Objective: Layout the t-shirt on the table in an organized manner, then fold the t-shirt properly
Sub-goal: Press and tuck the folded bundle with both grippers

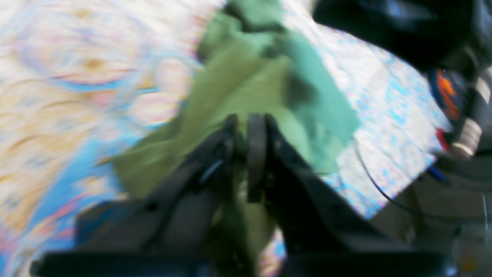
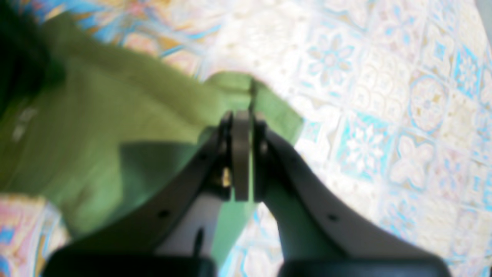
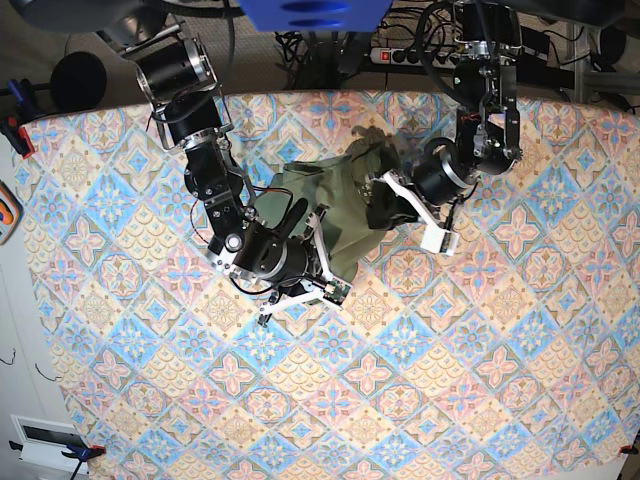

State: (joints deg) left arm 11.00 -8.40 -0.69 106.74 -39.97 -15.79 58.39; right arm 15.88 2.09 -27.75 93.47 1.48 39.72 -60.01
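Left gripper [image 1: 246,127]: jaws pressed together on a fold of the t-shirt [image 1: 246,88], green cloth bunched right between the tips and trailing down past them. Right gripper [image 2: 242,123]: likewise pinched tight, with an edge of the t-shirt [image 2: 115,127] caught between the pads at what looks like a hemmed corner; that corner stands up just above the tips. From the base view the t-shirt [image 3: 340,215] sits as a crumpled olive heap in the upper middle of the table [image 3: 480,380], stretched between the two arms, nowhere near flat. The right gripper [image 3: 322,268] meets the heap at its lower edge, on the left of that view; the left gripper [image 3: 385,205] meets it on the heap's right side. Hard to read: the left wrist view is heavily smeared, so folds and the tablecloth pattern run together, and a dark shape with an orange patch at the upper right cannot be identified. Neither sleeves nor neck can be picked out in any view. In the base view both sets of fingertips are buried in cloth or blocked by the arm bodies, so the grip itself shows only from the wrist cameras. The table's edges are cut off at right and bottom.
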